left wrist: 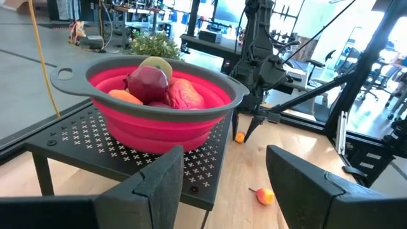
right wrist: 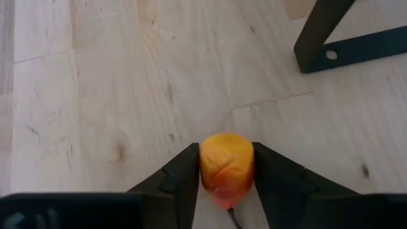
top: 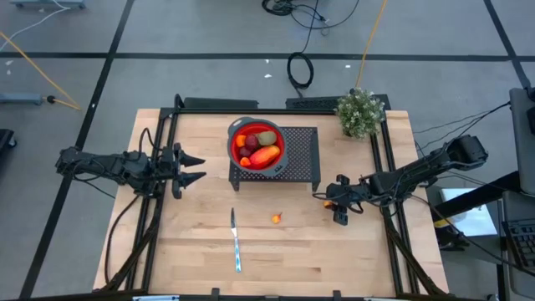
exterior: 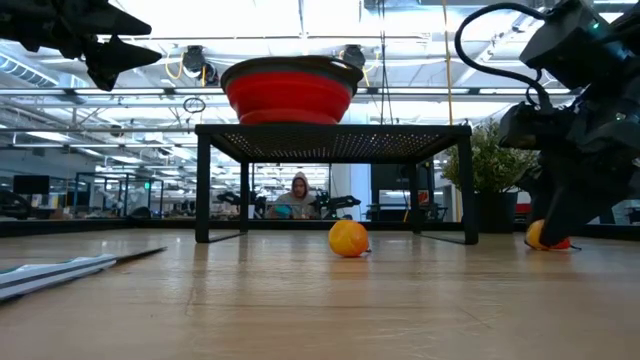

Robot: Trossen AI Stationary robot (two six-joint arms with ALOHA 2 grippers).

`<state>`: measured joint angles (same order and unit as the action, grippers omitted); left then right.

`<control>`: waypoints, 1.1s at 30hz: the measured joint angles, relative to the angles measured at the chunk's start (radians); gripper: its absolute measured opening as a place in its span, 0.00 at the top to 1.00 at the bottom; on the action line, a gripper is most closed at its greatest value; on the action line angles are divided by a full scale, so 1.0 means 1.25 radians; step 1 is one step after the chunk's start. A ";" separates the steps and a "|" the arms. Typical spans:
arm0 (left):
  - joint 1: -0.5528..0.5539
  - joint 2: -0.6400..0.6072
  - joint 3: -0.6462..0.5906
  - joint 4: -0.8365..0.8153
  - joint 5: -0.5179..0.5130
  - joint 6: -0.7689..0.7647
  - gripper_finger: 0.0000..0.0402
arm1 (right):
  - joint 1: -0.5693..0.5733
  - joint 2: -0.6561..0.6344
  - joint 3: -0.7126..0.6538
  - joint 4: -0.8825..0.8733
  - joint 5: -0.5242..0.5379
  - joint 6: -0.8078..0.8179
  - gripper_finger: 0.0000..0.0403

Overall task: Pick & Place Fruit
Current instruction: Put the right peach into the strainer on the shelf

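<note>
The left gripper (top: pixel 199 167) hovers above the left part of the wooden table (top: pixel 351 259), fingers spread apart and holding nothing, pointed toward the black perforated stand (top: pixel 303 155). On the table in front of the stand lies a silver knife (top: pixel 236 240), handle toward the near edge. The round red collapsible bowl (top: pixel 257 144) with a grey rim sits on the stand's left part. It contains a red-orange oval fruit (top: pixel 265 155), a brown-green kiwi-like piece (top: pixel 266 138), dark red pieces (top: pixel 248 141) and a small orange piece (top: pixel 245 160). One tiny orange fruit (top: pixel 276 218) rests loose on the table, right of the knife and in front of the stand. Further right, the right gripper (right wrist: pixel 226 170) is down at the table surface, its two fingers clamped on either side of a second tiny orange fruit (right wrist: pixel 226 166). A potted plant (top: pixel 360 112) stands at the far right corner.
</note>
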<state>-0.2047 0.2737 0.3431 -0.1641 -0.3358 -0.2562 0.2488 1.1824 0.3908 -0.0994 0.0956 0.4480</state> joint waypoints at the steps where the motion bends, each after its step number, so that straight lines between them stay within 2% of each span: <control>1: 0.000 0.000 0.000 0.000 0.000 0.000 0.44 | 0.000 0.000 0.000 0.000 0.000 0.000 0.68; 5: 0.000 0.000 0.000 0.000 0.000 0.000 0.44 | 0.000 0.000 0.004 0.016 -0.006 0.000 0.72; 12: 0.000 0.000 0.000 0.000 0.000 0.000 0.44 | 0.000 0.000 0.058 0.008 -0.094 -0.042 0.74; 22: 0.000 0.000 0.000 0.000 0.000 0.000 0.44 | 0.000 -0.071 0.156 0.035 -0.348 -0.010 0.74; 28: 0.000 0.000 0.000 0.001 0.000 -0.001 0.44 | -0.001 -0.125 0.164 0.275 -0.367 0.074 0.73; 33: 0.000 0.000 0.000 0.002 0.000 -0.001 0.44 | -0.001 -0.143 0.164 0.502 -0.289 0.093 0.74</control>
<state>-0.2047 0.2737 0.3435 -0.1620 -0.3359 -0.2573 0.2478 1.0031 0.5957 0.5284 -0.2656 0.5641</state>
